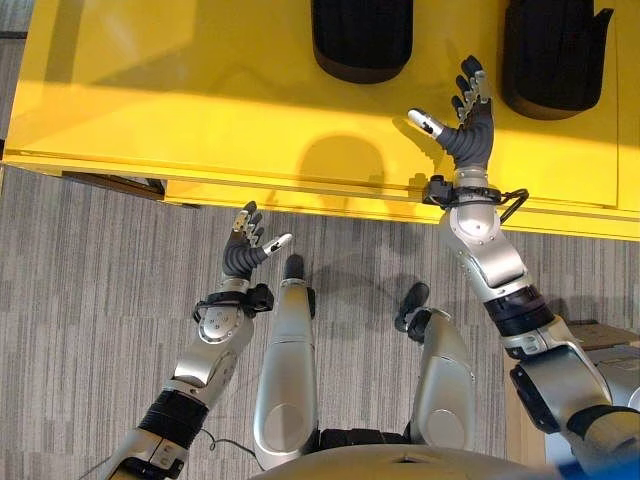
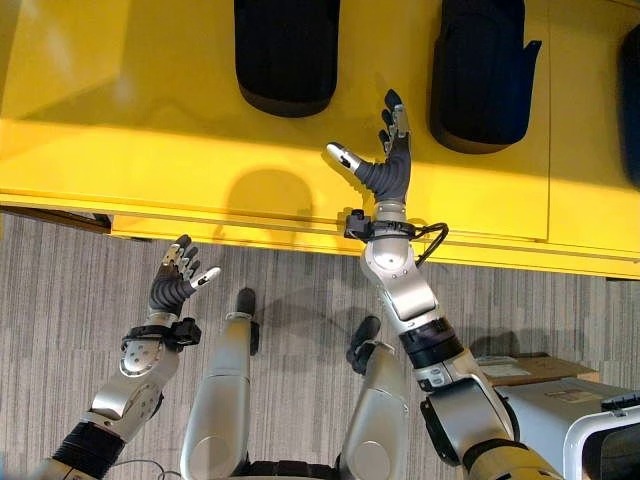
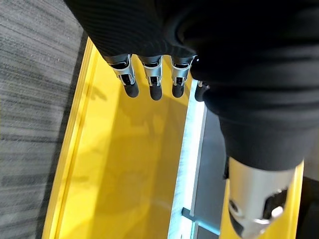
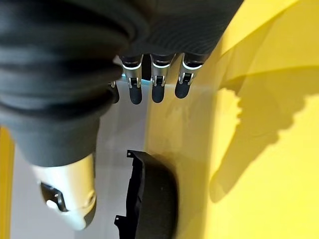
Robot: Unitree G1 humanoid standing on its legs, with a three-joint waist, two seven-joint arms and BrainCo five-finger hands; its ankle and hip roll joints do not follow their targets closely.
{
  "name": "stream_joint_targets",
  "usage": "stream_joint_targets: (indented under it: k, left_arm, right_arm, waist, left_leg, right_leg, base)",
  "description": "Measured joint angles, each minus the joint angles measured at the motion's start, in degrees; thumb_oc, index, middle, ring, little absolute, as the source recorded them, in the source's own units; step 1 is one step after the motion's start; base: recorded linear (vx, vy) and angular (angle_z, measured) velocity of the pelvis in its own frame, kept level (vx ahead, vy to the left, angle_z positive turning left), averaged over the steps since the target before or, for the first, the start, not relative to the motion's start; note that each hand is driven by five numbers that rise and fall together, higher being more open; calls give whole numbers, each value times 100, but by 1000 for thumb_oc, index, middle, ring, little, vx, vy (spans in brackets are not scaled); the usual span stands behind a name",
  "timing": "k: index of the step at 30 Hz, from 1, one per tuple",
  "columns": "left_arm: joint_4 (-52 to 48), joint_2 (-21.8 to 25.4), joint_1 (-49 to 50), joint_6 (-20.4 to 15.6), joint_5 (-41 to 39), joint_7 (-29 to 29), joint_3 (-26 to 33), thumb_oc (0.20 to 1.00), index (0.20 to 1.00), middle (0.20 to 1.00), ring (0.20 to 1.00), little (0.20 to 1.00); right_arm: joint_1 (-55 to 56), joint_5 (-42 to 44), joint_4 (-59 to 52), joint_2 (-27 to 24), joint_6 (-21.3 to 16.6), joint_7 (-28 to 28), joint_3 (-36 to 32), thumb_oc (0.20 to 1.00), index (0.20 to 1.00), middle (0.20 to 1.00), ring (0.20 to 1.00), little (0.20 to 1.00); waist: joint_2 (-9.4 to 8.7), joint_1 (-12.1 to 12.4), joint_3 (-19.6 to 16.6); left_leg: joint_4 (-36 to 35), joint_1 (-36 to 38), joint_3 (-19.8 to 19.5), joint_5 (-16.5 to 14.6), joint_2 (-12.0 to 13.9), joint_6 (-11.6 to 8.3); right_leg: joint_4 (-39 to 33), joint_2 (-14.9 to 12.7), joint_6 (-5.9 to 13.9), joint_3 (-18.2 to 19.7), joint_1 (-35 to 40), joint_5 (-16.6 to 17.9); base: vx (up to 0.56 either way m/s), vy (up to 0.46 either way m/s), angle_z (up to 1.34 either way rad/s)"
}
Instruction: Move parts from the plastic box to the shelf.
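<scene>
Hovering empty over the yellow shelf (image 1: 200,110), right hand (image 1: 470,125) spreading relaxed fingers between two black parts (image 1: 362,38); left hand (image 1: 245,250) hanging loose above floor (image 1: 90,280).

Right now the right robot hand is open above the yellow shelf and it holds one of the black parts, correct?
Not quite. The right robot hand is open above the yellow shelf, but it holds nothing. The left eye view shows the black parts lying on the shelf beyond its fingers, apart from it.

grey striped carpet (image 1: 90,260), cardboard box (image 2: 530,370) on floor
</scene>
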Motion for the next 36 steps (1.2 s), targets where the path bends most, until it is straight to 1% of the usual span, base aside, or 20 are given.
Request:
stream_joint_targets:
  k: [5, 7, 8, 9, 11, 13, 15, 17, 18, 20, 21, 23, 26, 27, 29, 30, 31, 33, 34, 36]
  left_arm:
    - [-303, 59, 40, 6, 467, 127, 337, 1000, 1000, 1000, 1000, 1000]
    - [-620, 154, 153, 109, 676, 225, 416, 1000, 1000, 1000, 1000, 1000]
    - [-693, 276, 332, 111, 994, 273, 454, 1000, 1000, 1000, 1000, 1000]
    - [-726, 306, 378, 129, 1107, 318, 470, 1000, 1000, 1000, 1000, 1000]
    - [-1021, 425, 573, 115, 1463, 451, 567, 1000, 1000, 1000, 1000, 1000]
    - [-1442, 515, 695, -8, 1686, 656, 765, 1000, 1000, 1000, 1000, 1000]
    - [-1564, 578, 693, -70, 1844, 786, 877, 1000, 1000, 1000, 1000, 1000]
    - [-2009, 791, 638, -267, 2203, 955, 1029, 1000, 1000, 1000, 1000, 1000]
    - [-2439, 989, 526, -530, 2455, 1102, 1237, 1000, 1000, 1000, 1000, 1000]
    - [-2745, 1178, 369, -659, 2704, 1267, 1376, 1000, 1000, 1000, 1000, 1000]
    - [-2954, 1361, 285, -727, 3031, 1432, 1491, 1000, 1000, 1000, 1000, 1000]
    - [-3050, 1408, 218, -800, 3352, 1638, 1541, 1000, 1000, 1000, 1000, 1000]
    - [-3076, 1686, 170, -757, 3978, 1918, 1594, 1000, 1000, 1000, 1000, 1000]
    - [-3070, 2029, 63, -662, 4588, 2119, 1648, 1000, 1000, 1000, 1000, 1000]
    - [-3072, 2337, -264, -553, 4960, 2174, 1637, 1000, 1000, 1000, 1000, 1000]
    - [-3073, 2376, -395, -520, 5121, 2195, 1646, 1000, 1000, 1000, 1000, 1000]
    - [-3051, 2519, -719, -432, 5389, 2180, 1586, 1000, 1000, 1000, 1000, 1000]
    - [-3047, 2574, -927, -399, 5528, 2177, 1566, 1000, 1000, 1000, 1000, 1000]
    - [-2968, 2755, -1445, -256, 5824, 2082, 1404, 1000, 1000, 1000, 1000, 1000]
    - [-2890, 3040, -1828, -227, 6023, 2039, 1351, 1000, 1000, 1000, 1000, 1000]
  right_arm:
    - [533, 46, -431, -14, -154, 232, 2, 1000, 1000, 1000, 1000, 1000]
    - [981, 179, -920, -37, -315, 440, 23, 1000, 1000, 1000, 1000, 1000]
    - [1368, 242, -1172, -48, -446, 607, 55, 1000, 1000, 1000, 1000, 1000]
    - [1445, 319, -1213, -75, -467, 670, 60, 1000, 1000, 1000, 1000, 1000]
    - [1770, 567, -1400, -297, -552, 883, 73, 1000, 1000, 1000, 1000, 1000]
    - [2008, 845, -1516, -501, -603, 1127, 129, 1000, 1000, 1000, 1000, 1000]
    - [2132, 1011, -1535, -532, -631, 1254, 174, 1000, 1000, 1000, 1000, 1000]
    - [2328, 1202, -1703, -691, -701, 1446, 266, 1000, 1000, 1000, 1000, 1000]
    - [2501, 1289, -1828, -798, -720, 1599, 283, 1000, 1000, 1000, 1000, 1000]
    - [2673, 1306, -1891, -929, -723, 1674, 318, 1000, 1000, 1000, 1000, 1000]
    - [2756, 1307, -1941, -1060, -742, 1755, 340, 1000, 1000, 1000, 1000, 1000]
    - [2845, 1355, -1933, -1137, -745, 1831, 359, 1000, 1000, 1000, 1000, 1000]
    - [2899, 1412, -1927, -1141, -755, 1869, 397, 1000, 1000, 1000, 1000, 1000]
    - [2920, 1513, -1923, -1141, -763, 1960, 397, 1000, 1000, 1000, 1000, 1000]
    - [2935, 1521, -1896, -1146, -764, 2043, 397, 1000, 1000, 1000, 1000, 1000]
    - [2940, 1520, -1893, -1150, -764, 2065, 396, 1000, 1000, 1000, 1000, 1000]
    - [2966, 1522, -1886, -1162, -764, 2099, 363, 1000, 1000, 1000, 1000, 1000]
    - [2978, 1521, -1889, -1189, -771, 2123, 352, 1000, 1000, 1000, 1000, 1000]
    - [3113, 1519, -1858, -1196, -768, 2177, 243, 1000, 1000, 1000, 1000, 1000]
    - [3183, 1519, -1860, -1207, -767, 2188, 197, 1000, 1000, 1000, 1000, 1000]
  waist:
    - [10, -25, 9]
    - [9, -27, 10]
    - [7, -54, 22]
    - [4, -52, 41]
    - [2, -35, 43]
    - [2, -20, 44]
    - [0, -23, 46]
    - [-12, -9, 52]
    - [-11, -18, 52]
    - [-11, -30, 52]
    - [-10, -37, 52]
    - [-10, -41, 51]
    - [-10, -32, 51]
    - [-9, -37, 51]
    - [-10, -31, 51]
    - [-10, -62, 51]
    - [-11, -125, 51]
    - [-11, -170, 46]
    - [-11, -260, 46]
    - [-21, -350, 38]
  left_leg:
    - [-34, 59, 2, 2, 2, -1]
    - [-44, 67, 4, 2, 4, -2]
    - [-73, 106, 17, 2, 4, -2]
    - [-82, 136, 22, 2, 4, -2]
    - [-90, 153, 16, 2, 2, -3]
    - [-93, 200, 12, 3, 6, -4]
    - [-110, 267, 2, 3, 10, -5]
    - [-150, 327, 11, 14, 12, -11]
    - [-174, 403, 25, 17, 10, -8]
    - [-184, 439, 30, 17, 10, -8]
    - [-196, 451, 38, 16, 10, -9]
    - [-220, 491, 52, 16, 10, -10]
    - [-266, 550, 73, 17, 10, -16]
    - [-299, 567, 82, 31, 10, -40]
    - [-301, 621, 93, 54, 8, -84]
    - [-302, 652, 98, 52, 8, -85]
    - [-304, 732, 103, 44, 7, -88]
    - [-298, 766, 111, 10, 9, -48]
    - [-278, 761, 113, 13, 12, -54]
    - [-266, 756, 113, 6, 23, -62]
  right_leg:
    - [-2, -2, 2, 6, 36, -3]
    - [4, -2, 4, 3, 38, -15]
    - [8, -7, 2, 11, 62, -20]
    - [13, -8, 4, 16, 86, -21]
    - [33, -12, 5, 11, 97, -54]
    - [68, -14, 5, 10, 129, -79]
    - [70, -20, 14, 10, 188, -87]
    - [66, -29, 15, 12, 235, -90]
    - [56, -36, 24, 8, 301, -96]
    - [59, -39, 41, 9, 334, -107]
    - [61, -40, 41, 9, 338, -112]
    - [49, -45, 36, 9, 366, -113]
    - [32, -50, 36, 10, 406, -124]
    - [26, -55, 37, 7, 406, -124]
    - [33, -62, 40, 8, 452, -124]
    - [17, -64, 47, 8, 483, -120]
    - [2, -65, 53, 9, 571, -119]
    - [-4, -65, 60, 22, 599, -128]
    - [22, -62, 57, 37, 587, -133]
    - [-4, -48, 56, 43, 591, -123]
  base:
    - [0, 0, 0]
    - [0, 0, 0]
    - [0, 0, 0]
    - [0, 0, 0]
    - [0, 0, 0]
    - [0, 0, 0]
    - [0, 0, 0]
    - [0, 0, 0]
    - [3, -30, 2]
    - [1, -15, 1]
    - [0, 0, 0]
    - [0, 0, 0]
    - [0, 0, 0]
    - [0, 0, 0]
    - [0, 0, 0]
    - [0, 0, 0]
    - [0, 0, 0]
    - [0, 0, 0]
    - [0, 0, 0]
    - [-6, 1, -5]
